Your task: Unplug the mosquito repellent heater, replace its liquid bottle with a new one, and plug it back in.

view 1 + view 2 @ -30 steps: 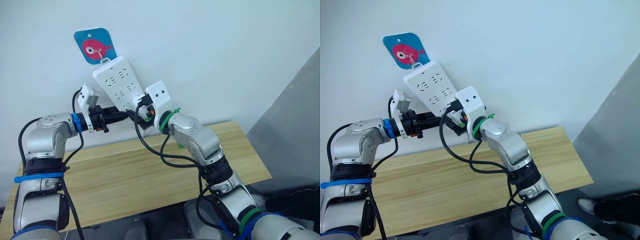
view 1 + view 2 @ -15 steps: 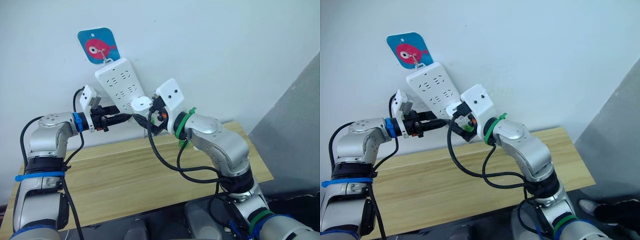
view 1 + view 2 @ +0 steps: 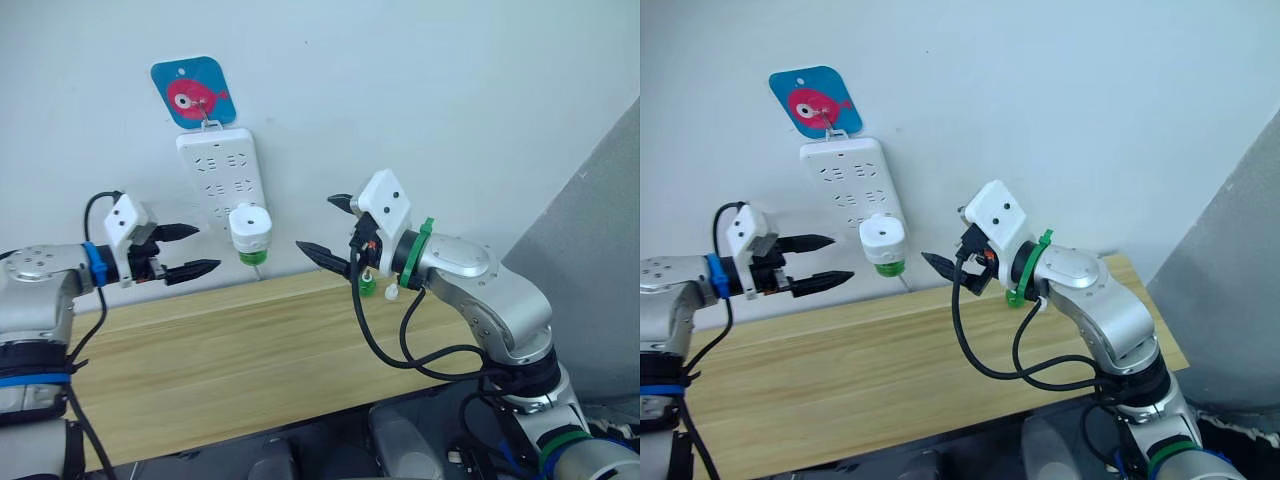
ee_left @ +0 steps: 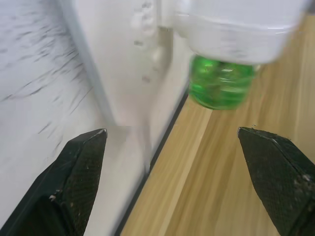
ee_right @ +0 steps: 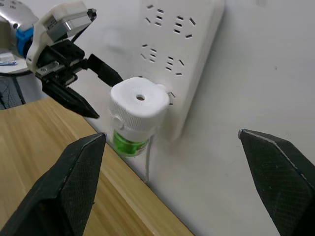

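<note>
The heater (image 3: 250, 226) sits plugged into the strip (image 3: 220, 176) on the far wall, bottle (image 3: 253, 256) underneath. Left gripper (image 3: 190, 251) and right gripper (image 3: 327, 226) flank it, both spread, empty. The hanging strip could swing if knocked.

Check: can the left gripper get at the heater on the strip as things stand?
Probably yes. The left gripper is open beside the mosquito repellent heater, with nothing between them; the right gripper hangs clear opposite.

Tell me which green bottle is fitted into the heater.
The green bottle under the white heater on the power strip; the other bottle stands on the table.
</note>
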Motion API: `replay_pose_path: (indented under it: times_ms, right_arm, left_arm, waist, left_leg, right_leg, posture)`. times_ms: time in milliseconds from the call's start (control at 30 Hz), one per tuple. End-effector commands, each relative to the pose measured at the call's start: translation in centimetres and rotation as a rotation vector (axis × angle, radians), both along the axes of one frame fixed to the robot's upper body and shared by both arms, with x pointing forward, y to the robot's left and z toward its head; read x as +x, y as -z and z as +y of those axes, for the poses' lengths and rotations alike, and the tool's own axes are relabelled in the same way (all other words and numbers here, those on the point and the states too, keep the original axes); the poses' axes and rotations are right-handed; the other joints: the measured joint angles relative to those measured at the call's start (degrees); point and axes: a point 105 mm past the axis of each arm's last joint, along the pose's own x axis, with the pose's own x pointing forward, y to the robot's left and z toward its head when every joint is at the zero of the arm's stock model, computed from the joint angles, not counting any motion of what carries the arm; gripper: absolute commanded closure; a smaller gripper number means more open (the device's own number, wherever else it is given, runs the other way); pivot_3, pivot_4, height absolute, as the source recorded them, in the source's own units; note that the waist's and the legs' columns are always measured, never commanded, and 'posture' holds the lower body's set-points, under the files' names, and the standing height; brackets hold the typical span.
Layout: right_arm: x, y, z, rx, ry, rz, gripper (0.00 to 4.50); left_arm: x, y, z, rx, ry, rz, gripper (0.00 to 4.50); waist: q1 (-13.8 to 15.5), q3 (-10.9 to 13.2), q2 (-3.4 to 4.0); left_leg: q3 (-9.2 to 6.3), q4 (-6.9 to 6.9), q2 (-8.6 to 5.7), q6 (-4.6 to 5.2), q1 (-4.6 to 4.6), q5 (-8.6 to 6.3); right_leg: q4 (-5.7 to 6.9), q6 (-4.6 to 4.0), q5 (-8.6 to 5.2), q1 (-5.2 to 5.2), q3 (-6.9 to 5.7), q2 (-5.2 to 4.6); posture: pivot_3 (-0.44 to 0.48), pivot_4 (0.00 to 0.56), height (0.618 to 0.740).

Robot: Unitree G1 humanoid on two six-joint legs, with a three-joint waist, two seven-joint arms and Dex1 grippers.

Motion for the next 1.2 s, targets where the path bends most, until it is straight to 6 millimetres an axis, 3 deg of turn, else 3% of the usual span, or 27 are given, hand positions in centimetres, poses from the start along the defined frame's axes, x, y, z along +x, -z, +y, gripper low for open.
replay_pose_path:
  times_ms: [33,233,333,467,633,700,900,1200]
  right_arm:
    - [-1.5,-1.2,0.7,0.029,-0.1,-0.068,0.0]
    - [-2.3,-0.7,1.2,0.014,-0.188,-0.049,0.0]
    - [-3.2,-0.3,1.8,0.017,-0.248,-0.02,0.57]
    - [-3.3,0.7,2.7,0.001,-0.271,0.002,1.95]
    - [-2.4,2.0,4.2,-0.019,-0.269,0.018,3.93]
    - [-2.3,2.5,4.9,-0.024,-0.281,0.029,4.44]
    - [-1.5,2.9,7.3,0.007,-0.245,0.017,4.44]
    - [0.1,3.5,8.5,0.046,-0.124,0.013,4.44]
  left_arm:
    - [-0.6,-1.8,1.0,0.051,0.013,-0.079,0.05]
    - [-2.7,-3.7,0.1,0.022,0.095,-0.044,0.05]
    - [-5.7,-4.1,-2.2,0.014,0.228,0.068,0.02]
    - [-8.1,-4.7,-4.0,0.068,0.338,0.131,0.02]
    - [-8.6,-6.3,-5.7,0.029,0.373,0.118,0.02]
    - [-8.4,-6.4,-5.8,0.019,0.354,0.094,0.02]
    - [-8.5,-5.4,-5.0,0.023,0.274,0.089,0.02]
    - [-8.4,-4.6,-4.4,-0.03,0.205,0.06,0.02]
  waist:
    - [0.2,0.0,-0.01]
    - [1.4,-0.1,-0.16]
    - [1.5,-0.1,-0.17]
    - [2.1,-0.1,-0.18]
    - [3.2,-0.1,-0.19]
    - [3.6,-0.1,-0.19]
    - [4.0,-0.1,-0.17]
    - [4.8,-0.2,-0.33]
  left_leg:
    - [0.0,0.0,0.0,0.0,0.0,0.0]
    - [0.01,0.02,0.0,0.0,0.0,0.0]
    - [0.02,0.01,0.02,0.0,-0.01,0.0]
    - [0.03,0.0,0.05,0.0,0.05,0.0]
    - [0.06,0.01,0.13,0.0,0.23,0.0]
    - [0.05,0.01,0.16,0.0,0.26,0.0]
    - [0.1,-0.01,0.3,0.0,0.34,0.0]
    - [0.07,-0.02,0.3,-0.01,0.37,0.0]
  right_leg:
    - [0.01,0.0,0.0,0.01,0.0,0.0]
    - [0.02,0.0,0.0,0.01,0.0,0.0]
    - [0.01,0.0,0.0,0.01,0.01,0.0]
    - [0.07,-0.01,-0.01,0.02,0.02,0.02]
    - [0.3,-0.06,-0.18,0.06,0.03,0.2]
    - [0.38,0.02,-0.28,0.05,0.03,0.24]
    - [0.47,-0.2,-0.2,0.01,0.1,0.41]
    - [0.47,-0.28,-0.17,0.05,0.08,0.42]
  posture:
    - [-0.136,0.102,0.72]
    - [-0.107,0.1,0.72]
    - [-0.089,0.102,0.72]
    - [-0.068,0.103,0.72]
    - [-0.061,0.112,0.72]
    - [-0.061,0.116,0.72]
    - [-0.054,0.127,0.72]
    - [-0.051,0.119,0.72]
